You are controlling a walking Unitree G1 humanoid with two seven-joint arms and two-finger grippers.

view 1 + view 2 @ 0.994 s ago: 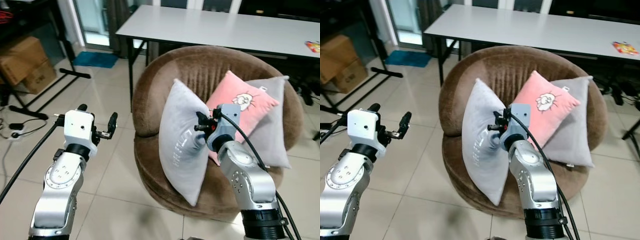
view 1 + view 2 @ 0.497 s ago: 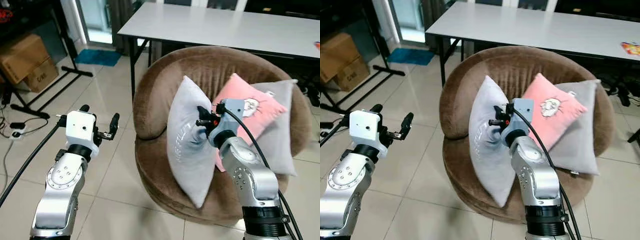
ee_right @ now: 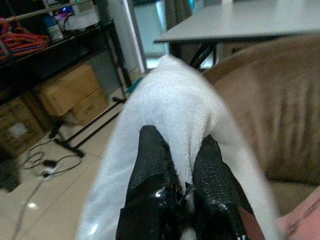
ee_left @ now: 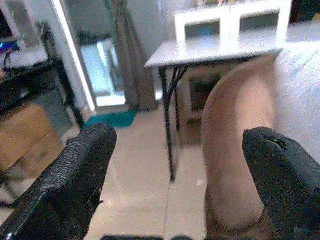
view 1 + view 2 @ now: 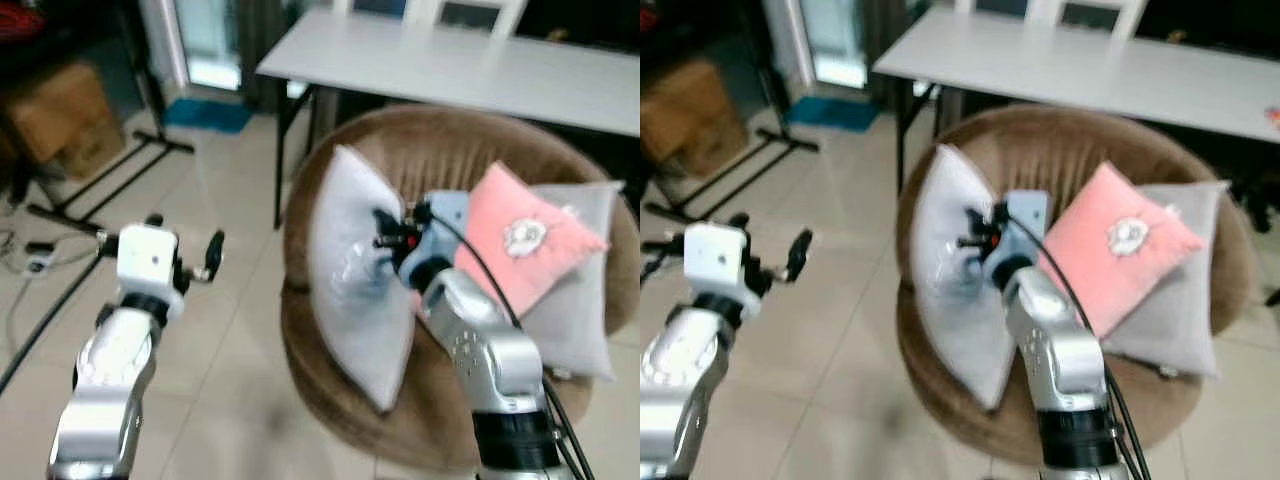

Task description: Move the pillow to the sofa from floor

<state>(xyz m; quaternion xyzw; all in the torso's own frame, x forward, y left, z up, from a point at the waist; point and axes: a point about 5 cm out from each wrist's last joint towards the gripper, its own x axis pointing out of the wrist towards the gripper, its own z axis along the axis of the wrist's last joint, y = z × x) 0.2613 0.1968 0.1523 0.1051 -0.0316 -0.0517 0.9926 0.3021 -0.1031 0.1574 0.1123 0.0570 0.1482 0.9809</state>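
Right wrist view: white pillow (image 3: 175, 100), fabric pinched between fingers (image 3: 150, 165).

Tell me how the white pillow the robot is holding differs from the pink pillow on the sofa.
The white pillow has lettering on it, while the pink pillow carries a small cartoon print. The white pillow is pinched in the right gripper and bunched at that spot; the pink pillow lies free and keeps its flat shape. The white pillow stands at the left of the brown sofa; the pink pillow leans on a grey pillow further right. Both are soft square cushions.
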